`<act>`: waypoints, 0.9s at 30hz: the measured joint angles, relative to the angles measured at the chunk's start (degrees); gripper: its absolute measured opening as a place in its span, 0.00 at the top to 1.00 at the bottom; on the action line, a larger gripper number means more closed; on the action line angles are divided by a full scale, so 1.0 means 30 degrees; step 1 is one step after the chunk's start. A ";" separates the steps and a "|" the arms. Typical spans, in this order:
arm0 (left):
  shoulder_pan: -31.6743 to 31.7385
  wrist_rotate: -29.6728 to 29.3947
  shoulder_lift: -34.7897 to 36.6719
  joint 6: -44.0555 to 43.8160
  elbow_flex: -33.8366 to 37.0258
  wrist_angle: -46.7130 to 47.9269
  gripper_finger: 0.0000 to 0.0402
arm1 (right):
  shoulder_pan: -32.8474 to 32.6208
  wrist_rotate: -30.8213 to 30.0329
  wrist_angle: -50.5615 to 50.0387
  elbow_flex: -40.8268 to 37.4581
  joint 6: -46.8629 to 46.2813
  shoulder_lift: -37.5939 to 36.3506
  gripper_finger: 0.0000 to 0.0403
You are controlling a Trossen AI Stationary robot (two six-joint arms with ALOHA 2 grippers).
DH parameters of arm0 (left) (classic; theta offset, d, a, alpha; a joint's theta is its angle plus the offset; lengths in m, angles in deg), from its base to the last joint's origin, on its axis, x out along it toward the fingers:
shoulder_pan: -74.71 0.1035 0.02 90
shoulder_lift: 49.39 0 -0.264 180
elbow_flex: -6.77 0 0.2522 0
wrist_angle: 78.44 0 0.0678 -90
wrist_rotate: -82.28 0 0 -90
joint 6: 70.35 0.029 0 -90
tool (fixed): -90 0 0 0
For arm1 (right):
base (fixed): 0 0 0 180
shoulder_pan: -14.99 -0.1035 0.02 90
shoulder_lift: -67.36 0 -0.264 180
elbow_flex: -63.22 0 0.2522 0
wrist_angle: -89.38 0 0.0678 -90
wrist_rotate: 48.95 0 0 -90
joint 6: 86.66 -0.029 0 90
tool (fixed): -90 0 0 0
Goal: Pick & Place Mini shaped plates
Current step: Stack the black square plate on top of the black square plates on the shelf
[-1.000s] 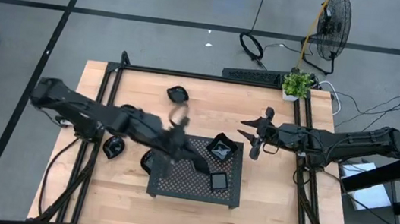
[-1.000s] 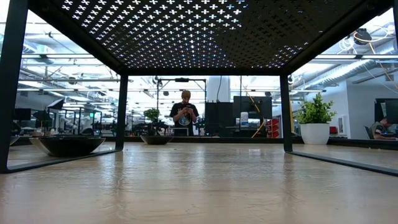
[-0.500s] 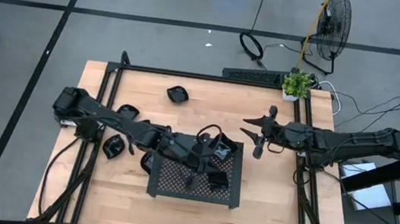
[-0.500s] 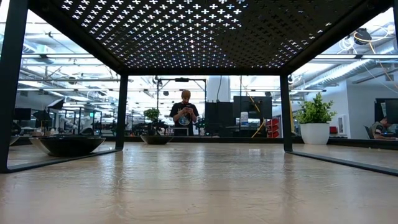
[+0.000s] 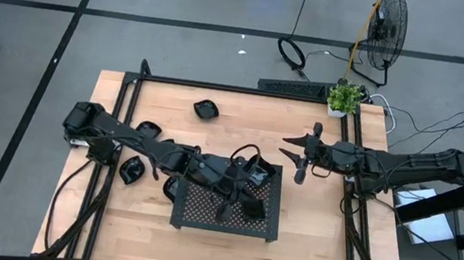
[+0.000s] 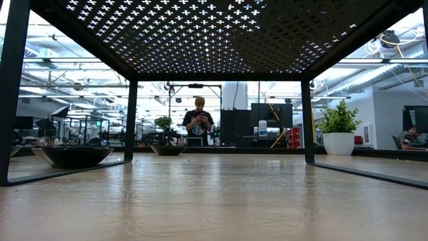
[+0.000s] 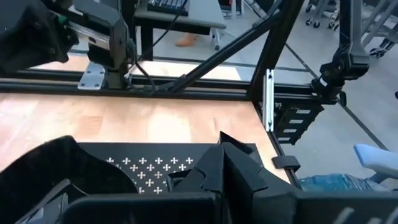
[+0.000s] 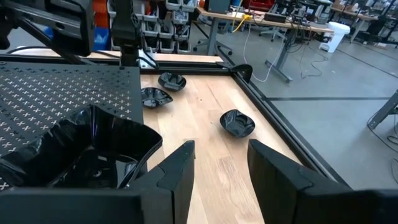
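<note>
A pale wooden table top (image 6: 214, 201), with fine lengthwise grain, is seen closest in the low view, spanned overhead by the perforated tray (image 5: 204, 211), a dark metal rectangle pierced with small plus-shaped holes and carried on thin square legs. Under it, toward the left, a shallow, glossy black round plate (image 6: 72, 156) is seen resting on the wood, and a smaller plate (image 6: 168, 150) lies farther back. Beyond the table a person (image 6: 199, 123) is seen standing in the room, and a potted plant (image 6: 339, 132) in a white pot stands at the table's edge.

From above, the left gripper (image 5: 239, 184) is seen stretched over the tray's right half, its fingers clenched together; whether anything is pinched there cannot be told. Just beside it on the tray an angular, faceted plate (image 5: 263, 171) with shiny folded walls is lodged in the far right corner, and a square plate (image 5: 253, 210) lies nearer the tray's front. Off the tray to the left, a dark dish (image 5: 131, 170) and another (image 5: 149, 129) are scattered on the wood, and a lone dish (image 5: 205, 108) lies well apart near the far rail.

The right gripper (image 5: 298, 156) is held just beyond the tray's right edge, its fingers parted and grasping nothing.
</note>
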 joint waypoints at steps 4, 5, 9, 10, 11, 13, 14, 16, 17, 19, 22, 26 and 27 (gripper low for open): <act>0.0000 0.0015 0.0000 -0.0192 0.0000 -0.0602 0.99 | 0.0000 0.0000 -0.0002 0.0000 0.0000 0.0000 0.66; 0.0000 0.0022 0.0000 -0.0215 0.0000 -0.0683 0.98 | 0.0000 -0.0007 -0.0002 0.0000 -0.0001 0.0000 0.66; 0.0015 0.0036 0.0000 -0.0495 0.0000 -0.0814 0.93 | 0.0000 -0.0007 -0.0002 0.0000 -0.0007 0.0000 0.66; 0.0015 0.0036 0.0000 -0.0498 0.0000 -0.0806 0.91 | 0.0000 -0.0007 -0.0002 0.0000 -0.0007 0.0000 0.66; 0.0015 0.0036 0.0000 -0.0505 0.0000 -0.0800 0.88 | 0.0000 -0.0007 -0.0002 0.0000 -0.0007 0.0000 0.66; 0.0015 0.0036 0.0000 -0.0519 0.0000 -0.0802 0.84 | 0.0000 -0.0007 -0.0002 0.0000 -0.0007 0.0000 0.66; 0.0015 0.0036 0.0000 -0.0565 0.0000 -0.0812 0.81 | 0.0000 -0.0007 -0.0002 0.0000 -0.0007 0.0000 0.66; 0.0015 0.0036 0.0000 -0.0619 0.0000 -0.0817 0.76 | 0.0000 -0.0012 -0.0002 0.0000 -0.0015 0.0000 0.66; 0.0015 0.0024 0.0011 -0.0585 0.0000 -0.0816 0.73 | 0.0000 -0.0007 -0.0002 0.0000 -0.0022 0.0000 0.66; 0.0033 -0.0026 0.0338 -0.0288 0.0025 -0.0497 0.69 | 0.0000 -0.0010 -0.0002 0.0000 -0.0128 0.0000 0.66; 0.0036 -0.0035 0.1142 0.0056 0.0022 -0.0259 0.65 | 0.0000 0.0007 -0.0044 0.0000 -0.0990 0.0000 0.66; 0.0000 -0.0029 0.2237 0.0236 0.0012 0.1458 0.63 | -0.0030 0.1626 -0.1045 0.0000 -0.1620 0.0000 0.66; -0.0004 -0.0036 0.2513 0.0340 0.0015 0.2040 0.63 | -0.0141 0.2319 -0.1355 0.0000 -0.1915 0.0015 0.66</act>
